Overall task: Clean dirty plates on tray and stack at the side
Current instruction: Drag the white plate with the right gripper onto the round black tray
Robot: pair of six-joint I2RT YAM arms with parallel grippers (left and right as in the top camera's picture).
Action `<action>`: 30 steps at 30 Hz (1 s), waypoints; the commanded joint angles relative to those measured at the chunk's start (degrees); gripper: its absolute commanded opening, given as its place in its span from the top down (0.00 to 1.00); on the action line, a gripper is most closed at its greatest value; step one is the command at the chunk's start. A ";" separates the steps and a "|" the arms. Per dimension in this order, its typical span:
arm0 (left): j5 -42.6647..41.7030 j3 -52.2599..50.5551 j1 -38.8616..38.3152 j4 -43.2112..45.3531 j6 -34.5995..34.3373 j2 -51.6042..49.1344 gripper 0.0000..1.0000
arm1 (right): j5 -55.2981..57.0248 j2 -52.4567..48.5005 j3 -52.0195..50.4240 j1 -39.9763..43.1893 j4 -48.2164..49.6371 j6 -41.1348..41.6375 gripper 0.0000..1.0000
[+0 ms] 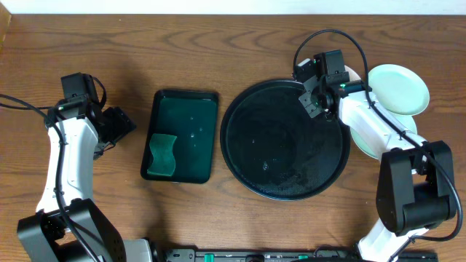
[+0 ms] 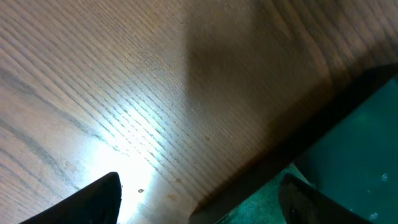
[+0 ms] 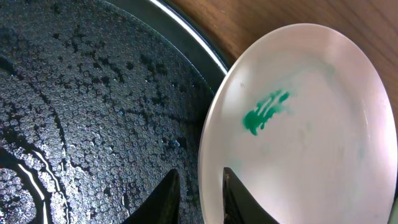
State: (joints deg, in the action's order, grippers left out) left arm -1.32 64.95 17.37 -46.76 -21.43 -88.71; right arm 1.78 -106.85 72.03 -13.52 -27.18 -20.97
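The large round black tray [image 1: 247, 145] lies right of centre, wet and beaded with droplets [image 3: 93, 93]. A white plate [image 3: 298, 124] with a green smear sits at the tray's upper right rim, mostly hidden under the arm in the overhead view [image 1: 352, 73]. My right gripper [image 3: 200, 179] straddles this plate's rim, one finger on its inner face and the other outside with a thin dark gap showing. A mint-green plate [image 1: 399, 89] rests on the table right of the tray, with another pale plate's edge [image 1: 408, 125] showing beneath it. My left gripper [image 1: 124, 124] hangs open and holds nothing [image 2: 199, 205].
A smaller rectangular dark tray [image 1: 191, 116] with a green sponge [image 1: 164, 154] stands left of the round tray. Its rim [image 2: 292, 155] runs just under my left gripper's right finger. Bare wooden table surrounds both trays.
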 commanded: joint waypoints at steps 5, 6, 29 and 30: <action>0.35 1.03 0.26 -0.35 -0.31 0.63 0.19 | 0.04 -1.97 0.24 -0.22 0.11 0.39 0.88; 0.35 1.03 0.24 -0.35 -0.31 0.63 0.19 | 0.07 -1.97 0.24 -0.33 0.15 0.39 0.89; 0.35 1.03 0.24 -0.33 -0.28 0.63 0.19 | -6.78 -1.97 0.24 -12.68 -0.46 15.72 0.99; 0.37 1.03 0.24 -0.35 -0.28 0.63 0.19 | -6.78 -1.97 0.24 -13.68 -0.46 17.27 0.99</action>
State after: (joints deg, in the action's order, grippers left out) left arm -1.30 64.95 17.37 -46.76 -21.43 -88.71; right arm -3.42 -108.38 72.03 -24.38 -27.49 -10.46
